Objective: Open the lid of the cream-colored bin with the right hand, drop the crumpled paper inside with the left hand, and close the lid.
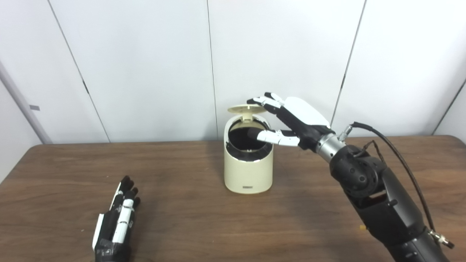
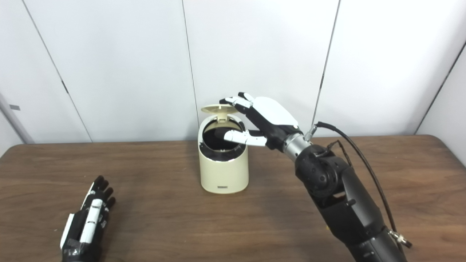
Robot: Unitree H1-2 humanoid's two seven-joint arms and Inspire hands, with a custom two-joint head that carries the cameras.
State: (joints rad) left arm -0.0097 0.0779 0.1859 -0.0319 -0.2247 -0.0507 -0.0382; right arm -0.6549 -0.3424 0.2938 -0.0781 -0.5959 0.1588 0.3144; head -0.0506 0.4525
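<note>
One cream bin (image 1: pixel 248 171), lid (image 1: pixel 244 108) raised, interior dark; right hand (image 1: pixel 291 120) spread, grasping nothing.

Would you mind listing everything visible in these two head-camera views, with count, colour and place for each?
Bin: one, cream-coloured with a dark inside, upright near the middle of the table.
Lid: one, cream, hinged at the bin's back edge and raised, so the opening is uncovered.
Table: one, dark brown wood, filling the lower part of both views.
Wall panels: several, white with dark seams, behind the table.
Crumpled paper: none visible on the table or in either hand.
Left hand: one, black and white, held above the table at front left, holding nothing.
Right hand: one, black and white, raised beside the bin, fingers at the lid's edge, thumb over the opening.
</note>
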